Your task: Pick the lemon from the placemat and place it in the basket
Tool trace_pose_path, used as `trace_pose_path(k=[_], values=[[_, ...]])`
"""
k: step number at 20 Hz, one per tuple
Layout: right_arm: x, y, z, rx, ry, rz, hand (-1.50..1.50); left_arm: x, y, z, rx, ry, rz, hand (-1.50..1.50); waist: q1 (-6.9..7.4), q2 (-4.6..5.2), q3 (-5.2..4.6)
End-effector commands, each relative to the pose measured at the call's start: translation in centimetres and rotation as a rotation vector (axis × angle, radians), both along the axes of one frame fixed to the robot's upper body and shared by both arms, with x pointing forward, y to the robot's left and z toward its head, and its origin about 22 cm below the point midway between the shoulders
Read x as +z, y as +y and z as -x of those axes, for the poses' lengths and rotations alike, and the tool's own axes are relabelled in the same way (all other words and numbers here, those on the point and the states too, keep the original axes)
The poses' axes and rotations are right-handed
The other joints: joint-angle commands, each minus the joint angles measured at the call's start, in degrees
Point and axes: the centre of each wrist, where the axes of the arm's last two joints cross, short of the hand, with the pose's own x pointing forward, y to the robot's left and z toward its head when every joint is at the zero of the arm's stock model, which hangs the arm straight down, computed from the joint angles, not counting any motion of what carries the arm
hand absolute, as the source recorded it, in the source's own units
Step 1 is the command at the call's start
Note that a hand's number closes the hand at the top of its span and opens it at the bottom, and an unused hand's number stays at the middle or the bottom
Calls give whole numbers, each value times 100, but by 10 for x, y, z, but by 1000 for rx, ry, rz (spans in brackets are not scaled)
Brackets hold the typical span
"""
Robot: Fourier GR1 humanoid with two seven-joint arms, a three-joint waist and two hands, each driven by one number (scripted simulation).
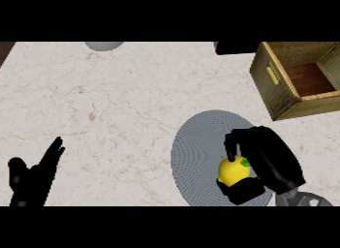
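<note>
Head view had the right hand [267, 160] draped over the lemon [233, 170] on the grey placemat [193, 145] — fingers curled down its far side, thumb tucked under its near side, so the fruit sat right inside the grasp. From there the wooden basket [274, 77] lay up and to the right, well apart — a lift-and-carry judged next. Left hand [31, 178] rested open at lower left, far off.

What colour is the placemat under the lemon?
The placemat is grey with a fine woven texture, seen in the head view.
</note>
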Motion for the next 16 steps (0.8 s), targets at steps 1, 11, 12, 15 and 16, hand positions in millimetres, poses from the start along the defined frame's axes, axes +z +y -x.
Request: trace_pose_path(k=[1, 11, 12, 15, 16], values=[[32, 3, 17, -133, -85, -437, 150, -21, 0, 20, 25, 123, 39, 0, 25, 38, -71], [153, -33, 46, -373, -347, -590, 150, -23, -8, 4, -43, 132, 25, 0, 283, 107, -105], [160, -40, 53, -407, -347, -566, 150, -19, -4, 5, -29, 131, 42, 0, 257, 82, -103], [193, -50, 32, -461, -380, -590, 150, -14, -1, -2, -23, 112, 36, 0, 320, 93, -100], [201, -54, 30, -482, -369, -605, 150, -21, -10, 10, -18, 126, 25, 0, 342, 75, -98]])
